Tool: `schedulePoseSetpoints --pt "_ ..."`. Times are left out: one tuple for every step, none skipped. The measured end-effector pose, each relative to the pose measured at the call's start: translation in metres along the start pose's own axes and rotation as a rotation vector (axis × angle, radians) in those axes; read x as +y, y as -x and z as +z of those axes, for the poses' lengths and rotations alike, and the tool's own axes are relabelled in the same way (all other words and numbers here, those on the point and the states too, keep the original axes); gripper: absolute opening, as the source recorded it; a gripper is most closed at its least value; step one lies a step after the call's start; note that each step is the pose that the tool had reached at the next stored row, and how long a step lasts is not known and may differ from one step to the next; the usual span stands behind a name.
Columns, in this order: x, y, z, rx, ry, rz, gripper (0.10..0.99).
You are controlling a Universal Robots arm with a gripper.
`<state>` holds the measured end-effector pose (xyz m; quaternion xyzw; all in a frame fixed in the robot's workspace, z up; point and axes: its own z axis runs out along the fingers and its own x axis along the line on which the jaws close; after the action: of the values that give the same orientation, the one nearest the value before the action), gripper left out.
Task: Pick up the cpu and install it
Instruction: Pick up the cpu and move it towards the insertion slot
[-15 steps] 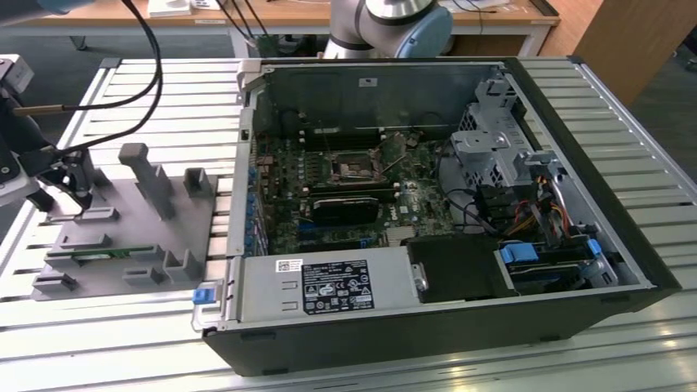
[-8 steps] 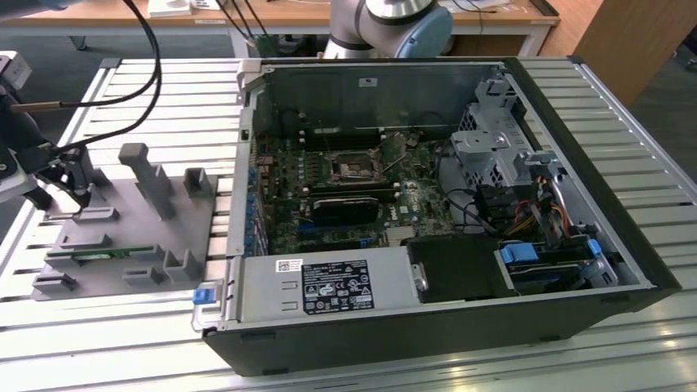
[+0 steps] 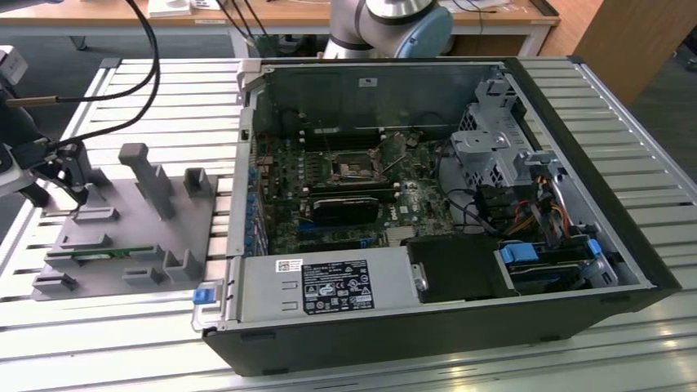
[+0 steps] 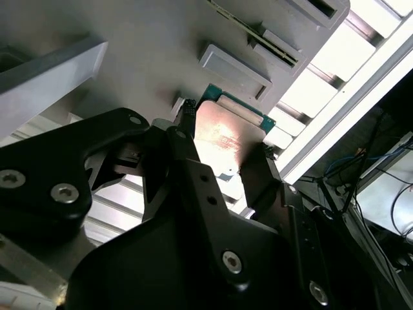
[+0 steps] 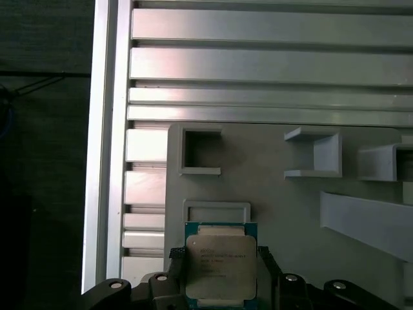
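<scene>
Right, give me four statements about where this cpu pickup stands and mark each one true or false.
1. The gripper has the cpu between its fingers. True.
2. The cpu is seated in the socket. False: it is at the gripper, over the grey tray.
3. The computer case lies open, with its motherboard exposed. True.
4. The grey tray stands inside the computer case. False: it lies on the slatted table, to the exterior view's left of the case.
</scene>
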<state>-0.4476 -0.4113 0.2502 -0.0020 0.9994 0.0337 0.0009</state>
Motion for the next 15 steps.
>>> schedulePoseSetpoints --pt "0.0001 0.0 -0.0011 0.0 0.0 0.0 0.525" --pt "0.0002 0.0 -0.002 0.0001 0.0 0.0 0.525" --pt "0.0003 0.0 -0.0028 0.0 0.0 0.0 0.525" --pt "0.0004 0.0 -0.0034 -0.0001 0.0 0.0 0.525" --pt "0.0004 0.0 -0.0041 -0.0001 0.0 0.0 0.525" --pt "0.0005 0.0 -0.0049 0.0 0.0 0.0 0.525" --pt "0.0006 0.0 -0.0056 0.0 0.0 0.0 0.525" --pt "0.0006 0.0 -0.0064 0.0 0.0 0.0 0.525" --pt "0.0007 0.0 -0.0071 0.0 0.0 0.0 0.525" --pt "0.0008 0.0 -0.0079 -0.0001 0.0 0.0 0.525" --pt "0.0008 0.0 -0.0087 0.0 0.0 0.0 0.525" --pt "0.0009 0.0 -0.0096 0.0 0.0 0.0 0.525" --pt "0.001 0.0 -0.0106 0.0 0.0 0.0 0.525" --pt "0.0011 0.0 -0.0116 0.0001 0.0 0.0 0.525" --pt "0.0013 0.0 -0.0127 0.0 0.0 0.0 0.525"
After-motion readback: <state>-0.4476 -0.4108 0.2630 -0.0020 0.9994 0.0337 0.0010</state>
